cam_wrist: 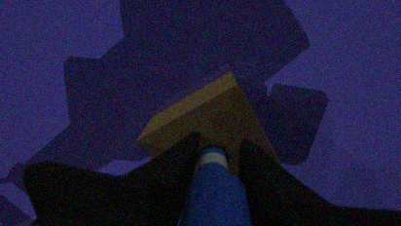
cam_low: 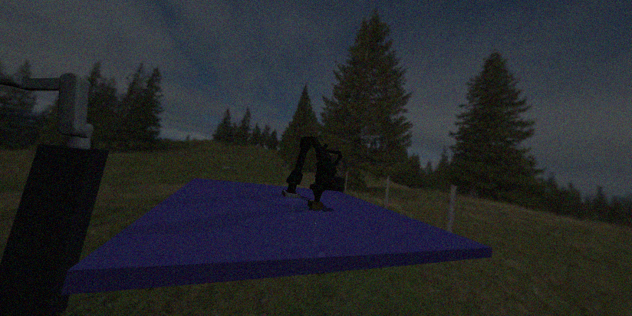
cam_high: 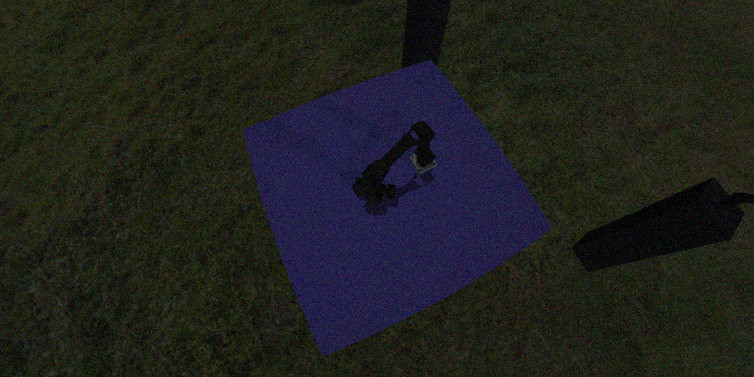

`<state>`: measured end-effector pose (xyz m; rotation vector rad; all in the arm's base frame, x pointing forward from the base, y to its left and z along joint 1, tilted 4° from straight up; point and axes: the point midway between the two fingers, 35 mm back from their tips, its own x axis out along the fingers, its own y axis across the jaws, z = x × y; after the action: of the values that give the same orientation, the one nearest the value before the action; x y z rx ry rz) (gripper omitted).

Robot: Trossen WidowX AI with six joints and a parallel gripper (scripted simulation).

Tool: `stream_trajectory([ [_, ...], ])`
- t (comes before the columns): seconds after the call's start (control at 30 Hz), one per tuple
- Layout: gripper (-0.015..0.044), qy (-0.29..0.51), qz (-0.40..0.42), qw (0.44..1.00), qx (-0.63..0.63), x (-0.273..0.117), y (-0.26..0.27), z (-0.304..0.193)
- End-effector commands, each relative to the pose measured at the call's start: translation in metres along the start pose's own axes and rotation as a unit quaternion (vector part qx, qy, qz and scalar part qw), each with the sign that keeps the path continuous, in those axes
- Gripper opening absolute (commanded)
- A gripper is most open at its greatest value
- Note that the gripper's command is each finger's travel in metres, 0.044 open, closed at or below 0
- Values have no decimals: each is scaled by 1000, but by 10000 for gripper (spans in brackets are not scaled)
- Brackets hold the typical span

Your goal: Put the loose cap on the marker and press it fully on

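In the wrist view my gripper (cam_wrist: 219, 142) (cam_low: 317, 199) is shut on the blue cap (cam_wrist: 214, 200), which runs up from the bottom edge between the dark fingers. A pale band (cam_wrist: 214, 158) shows at its far end, with a small blue part beyond it, over the holder block. Where cap ends and marker begins is too dark to tell, so I cannot tell how far down the cap sits. The orange-brown holder block (cam_wrist: 226, 114) (cam_low: 314, 206) is on the table below the fingertips. In the top view the arm hides block, cap and marker.
The purple-blue table (cam_high: 411, 263) (cam_low: 247, 242) carries the arm, whose pale base plate (cam_high: 431, 168) (cam_low: 290, 193) sits beside the holder block. Dark pedestals (cam_high: 428, 16) (cam_high: 654, 231) (cam_low: 53, 207) stand beyond the table's edges. The arm's shadow falls around the block.
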<state>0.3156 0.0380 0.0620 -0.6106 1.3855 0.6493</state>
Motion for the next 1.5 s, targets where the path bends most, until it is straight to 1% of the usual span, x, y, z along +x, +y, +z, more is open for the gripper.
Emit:
stream_trajectory([
  [0.0,0,4,3,1000,-1,7,1,-2],
  [0.4,0,4,3,1000,-1,7,1,-2],
  [0.43,26,0,0,1000,0,0,0,0],
  [0.97,440,0,0,1000,0,0,0,0],
  [1.03,440,-1,-1,1000,0,-10,-2,1],
  [1.13,440,-2,-7,1000,2,-54,-5,3],
  [1.2,440,-3,-10,1000,3,-75,-6,1],
  [1.33,440,-3,-10,1000,3,-77,-5,1],
  [1.4,387,-3,-9,999,35,-79,-5,0],
  [1.47,335,-2,-6,992,124,-85,-5,-2],
])
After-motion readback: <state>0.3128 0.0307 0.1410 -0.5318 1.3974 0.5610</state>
